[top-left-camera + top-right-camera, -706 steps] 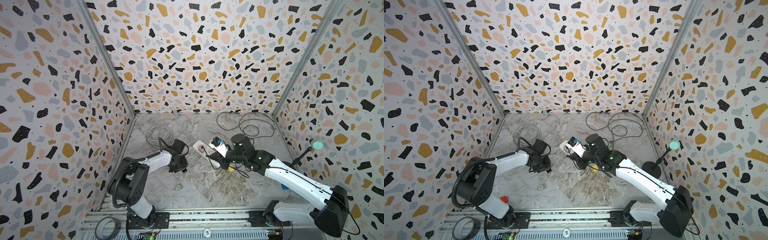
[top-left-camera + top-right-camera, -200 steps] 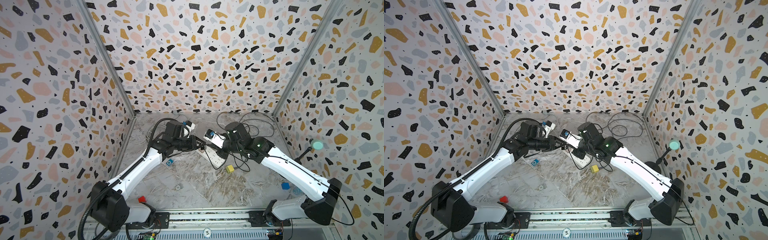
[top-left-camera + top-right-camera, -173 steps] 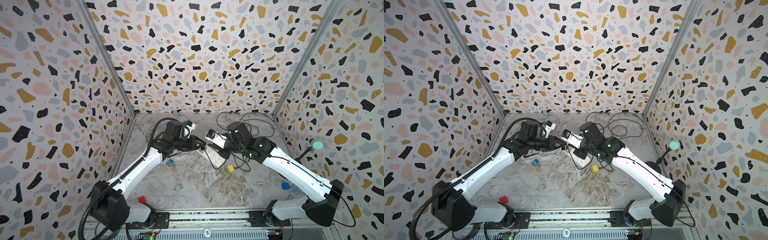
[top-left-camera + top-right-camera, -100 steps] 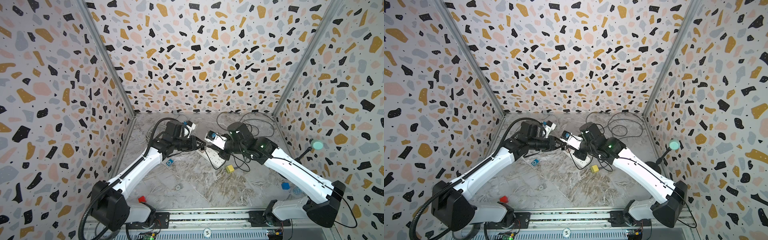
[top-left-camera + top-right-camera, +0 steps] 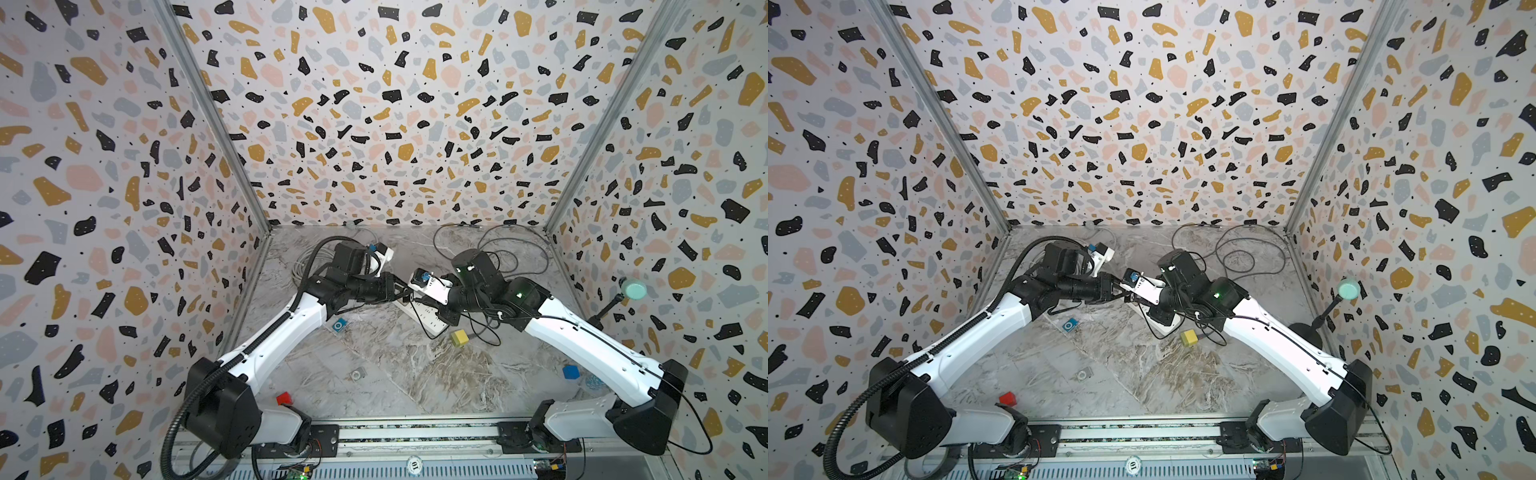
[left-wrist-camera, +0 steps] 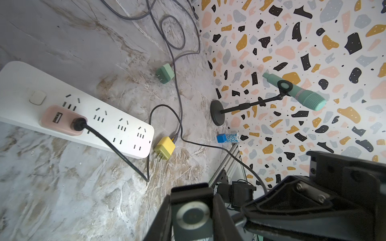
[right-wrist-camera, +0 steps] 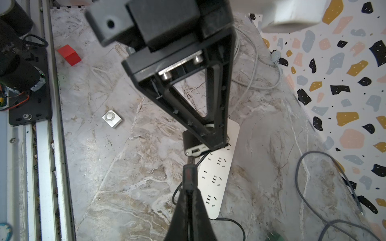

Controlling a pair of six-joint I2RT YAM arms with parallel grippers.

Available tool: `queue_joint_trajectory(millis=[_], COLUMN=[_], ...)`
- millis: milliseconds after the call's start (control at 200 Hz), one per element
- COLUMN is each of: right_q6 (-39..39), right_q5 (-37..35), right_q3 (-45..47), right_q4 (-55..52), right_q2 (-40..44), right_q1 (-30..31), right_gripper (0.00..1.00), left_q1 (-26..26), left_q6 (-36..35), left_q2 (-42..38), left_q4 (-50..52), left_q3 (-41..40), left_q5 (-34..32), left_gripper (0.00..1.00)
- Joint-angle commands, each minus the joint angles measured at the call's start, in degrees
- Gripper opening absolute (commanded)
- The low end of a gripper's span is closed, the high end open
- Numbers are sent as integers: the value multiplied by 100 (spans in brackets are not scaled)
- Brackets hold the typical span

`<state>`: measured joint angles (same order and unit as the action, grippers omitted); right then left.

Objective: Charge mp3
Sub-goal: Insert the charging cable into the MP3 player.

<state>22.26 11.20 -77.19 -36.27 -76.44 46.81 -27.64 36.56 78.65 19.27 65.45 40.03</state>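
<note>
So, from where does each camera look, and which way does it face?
Top views: high above the front rail, looking down at the marble table; both arms show whole.
Left wrist: on the left arm, facing the power strip and microphone; the left gripper holds the dark mp3 player.
Right wrist: on the right arm, facing the left gripper and that player; the right gripper holds the cable plug.
Shared: both wrist views show the power strip and the held player.

Dark mp3 player (image 7: 191, 141) aloft, cable plug (image 7: 189, 174) just beside it
</note>
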Motion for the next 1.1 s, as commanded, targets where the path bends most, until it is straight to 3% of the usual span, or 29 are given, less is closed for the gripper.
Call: queue_joint_trajectory(millis=[0,1096], right_q6=[60,33], right_q5=[106,273], right_q3=[2,72], right_q4=[-34,190], right_q2=[51,30], right_q1=[-51,-104], right_gripper=[0,0], left_q1=[22,22], left_q6=[-123,-67], left_q2=[-22,-47], left_q4=[-94,-332], left_q3=[165,2], left_q5=[204,463], left_gripper=[0,0])
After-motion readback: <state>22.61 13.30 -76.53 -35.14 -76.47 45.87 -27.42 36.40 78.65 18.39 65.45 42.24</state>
